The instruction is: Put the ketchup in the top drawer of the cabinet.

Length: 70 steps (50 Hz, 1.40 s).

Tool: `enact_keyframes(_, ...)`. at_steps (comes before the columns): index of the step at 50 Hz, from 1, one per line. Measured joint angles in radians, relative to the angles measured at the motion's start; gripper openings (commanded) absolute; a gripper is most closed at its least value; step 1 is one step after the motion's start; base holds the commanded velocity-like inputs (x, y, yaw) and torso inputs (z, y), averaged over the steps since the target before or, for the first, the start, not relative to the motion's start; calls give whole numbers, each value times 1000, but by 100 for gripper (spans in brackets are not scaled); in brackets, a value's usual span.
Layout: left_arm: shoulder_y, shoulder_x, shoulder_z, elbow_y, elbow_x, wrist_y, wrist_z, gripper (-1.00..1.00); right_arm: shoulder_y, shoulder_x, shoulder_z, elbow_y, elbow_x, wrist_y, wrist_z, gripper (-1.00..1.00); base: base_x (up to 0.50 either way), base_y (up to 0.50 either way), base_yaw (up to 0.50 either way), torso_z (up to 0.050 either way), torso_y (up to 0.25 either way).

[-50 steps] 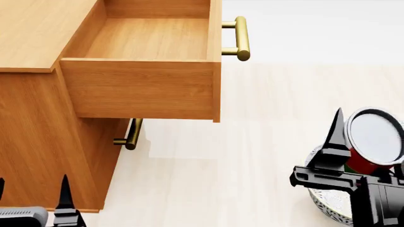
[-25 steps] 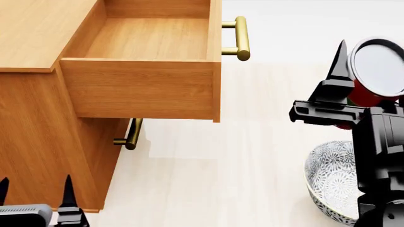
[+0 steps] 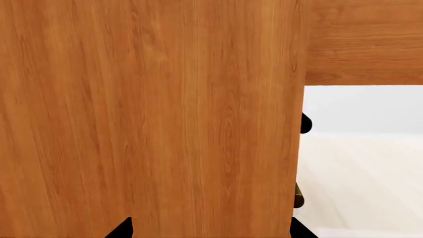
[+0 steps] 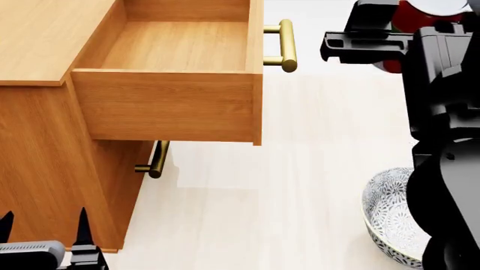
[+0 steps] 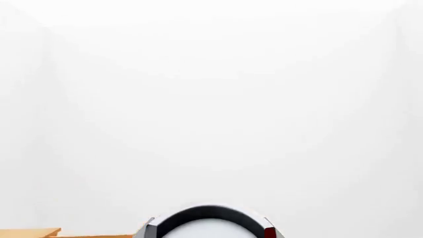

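The cabinet stands unchanged, its top drawer pulled fully open, handle at its outer edge. Bare floor separates it from the patterned bowl. The right gripper has risen to drawer height, clamping the ketchup. The left gripper sits low beside the cabinet, fingers parted.

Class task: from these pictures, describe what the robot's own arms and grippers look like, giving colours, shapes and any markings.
The right arm is matt black and built of blocky, angular segments. The left gripper ends in slim, pointed black fingers on a grey block. No cables, labels or markings show.
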<state>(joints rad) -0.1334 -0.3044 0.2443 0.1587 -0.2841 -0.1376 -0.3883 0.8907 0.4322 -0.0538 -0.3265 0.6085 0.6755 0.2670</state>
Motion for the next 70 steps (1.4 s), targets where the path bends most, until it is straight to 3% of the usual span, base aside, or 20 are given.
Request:
enact_keyframes(20,-3,-3,1,-9,-8,4,-4,100,222,-53,-93,176,-32,19,-36,-100,1,0,0,0,0)
enact_keyframes(43,2,-9,0,-10,-18,10,-9,100,496,-157,-226,570,-114,-23,-133,-100,0,0,0,0,0)
enact_keyframes(70,5,-16,7,4,-22,3,-20,100,902,-360,-305,1445,-258,-308,-352,-100,0,0,0,0,0)
